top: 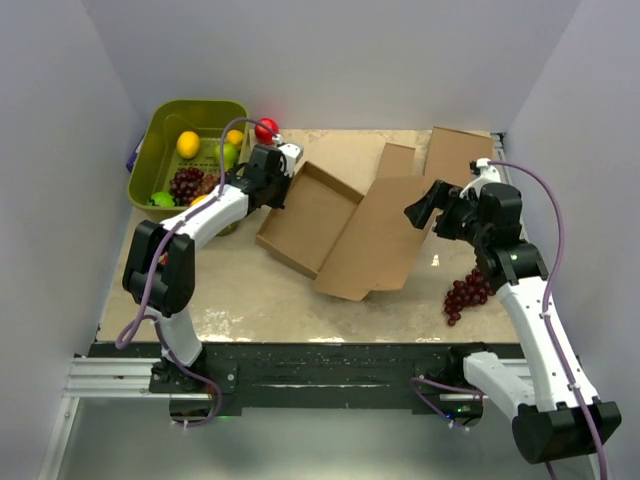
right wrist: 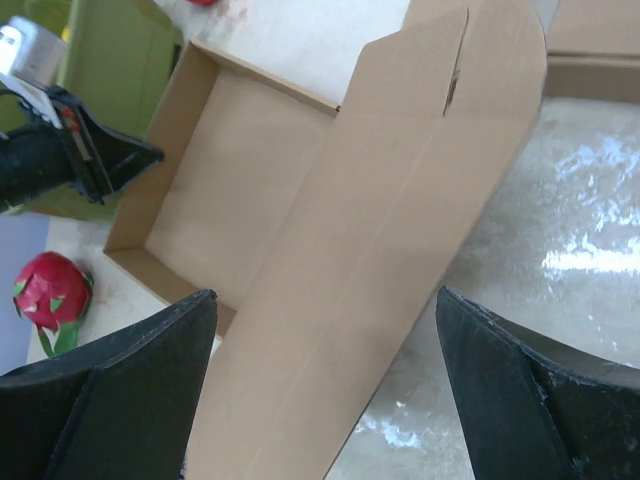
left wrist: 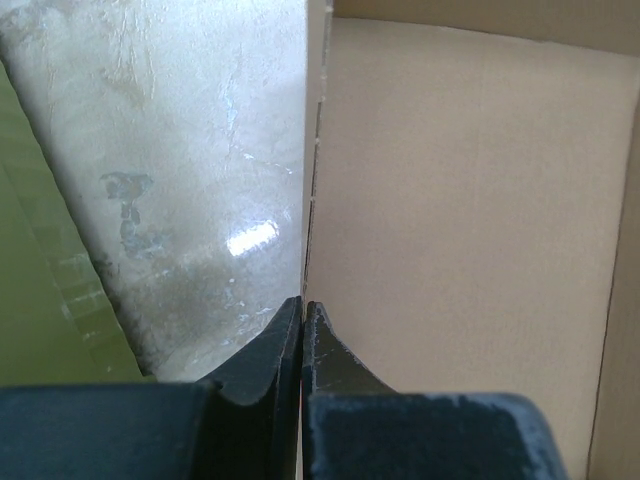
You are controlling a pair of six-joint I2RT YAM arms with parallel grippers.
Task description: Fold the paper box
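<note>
The paper box (top: 310,215) lies open in the middle of the table as a shallow brown tray, with its lid panel (top: 375,245) raised on a slant to the right. My left gripper (top: 281,190) is shut on the tray's left wall. In the left wrist view the jaws (left wrist: 303,305) pinch the thin wall edge, with the tray's floor (left wrist: 460,230) to the right. My right gripper (top: 430,210) is open and empty at the lid's right edge. In the right wrist view (right wrist: 325,385) the lid (right wrist: 400,220) runs between the spread fingers (right wrist: 140,390).
A green basket (top: 160,135) of fruit stands at the back left, with a red fruit (top: 266,129) beside it. A flat brown box (top: 460,155) lies at the back right. Purple grapes (top: 467,294) lie on the table by the right arm.
</note>
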